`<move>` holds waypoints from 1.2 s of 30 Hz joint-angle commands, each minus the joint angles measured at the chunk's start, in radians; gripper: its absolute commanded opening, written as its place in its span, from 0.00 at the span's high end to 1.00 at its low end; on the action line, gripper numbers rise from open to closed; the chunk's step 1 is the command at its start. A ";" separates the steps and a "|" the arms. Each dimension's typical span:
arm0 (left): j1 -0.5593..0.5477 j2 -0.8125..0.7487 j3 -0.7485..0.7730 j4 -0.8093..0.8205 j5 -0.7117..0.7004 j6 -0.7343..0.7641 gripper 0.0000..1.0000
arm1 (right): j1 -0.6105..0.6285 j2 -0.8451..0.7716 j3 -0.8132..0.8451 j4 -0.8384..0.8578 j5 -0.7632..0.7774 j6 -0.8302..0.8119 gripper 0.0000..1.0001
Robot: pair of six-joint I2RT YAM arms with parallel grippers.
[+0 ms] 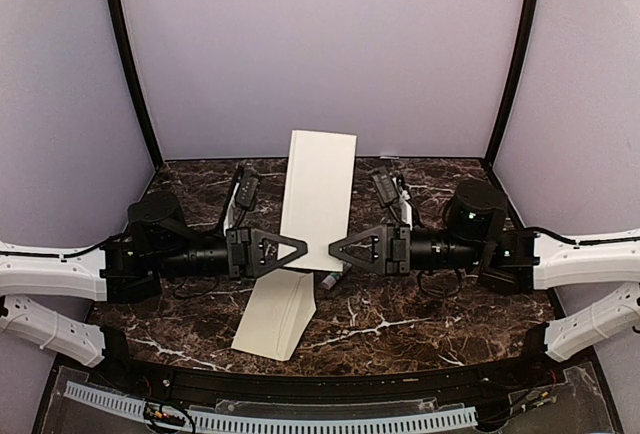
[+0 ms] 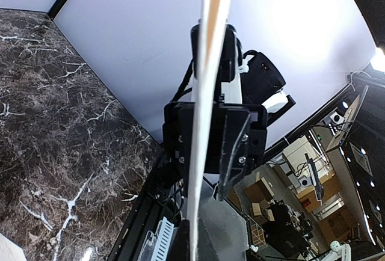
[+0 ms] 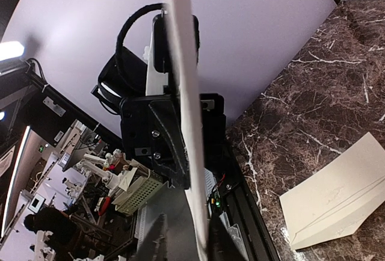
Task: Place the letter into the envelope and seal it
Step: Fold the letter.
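Note:
The letter [image 1: 318, 194], a long white folded sheet, hangs upright in the air over the middle of the table. Both wrist views catch it edge-on [image 2: 210, 44] [image 3: 180, 62]. My left gripper [image 1: 303, 251] is shut on its lower left edge, and the fingers [image 2: 194, 243] pinch the sheet. From the right, my right gripper [image 1: 333, 251] reaches the same lower part. Its fingers [image 3: 190, 237] stand apart with the sheet between them, nearer the right finger. The cream envelope [image 1: 275, 316] lies flat on the dark marble table below, with its flap lines visible [image 3: 337, 204].
Two black boxes with cables [image 1: 247, 189] [image 1: 385, 186] sit on my two arms. A small grey piece [image 1: 330, 280] lies just under the letter's lower edge. A black rail [image 1: 320, 379] runs along the near edge. Lilac walls close in the back and sides.

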 commanded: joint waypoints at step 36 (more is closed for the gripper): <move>0.002 -0.076 0.006 -0.119 -0.038 0.038 1.00 | 0.022 -0.093 -0.017 -0.132 0.114 -0.040 0.48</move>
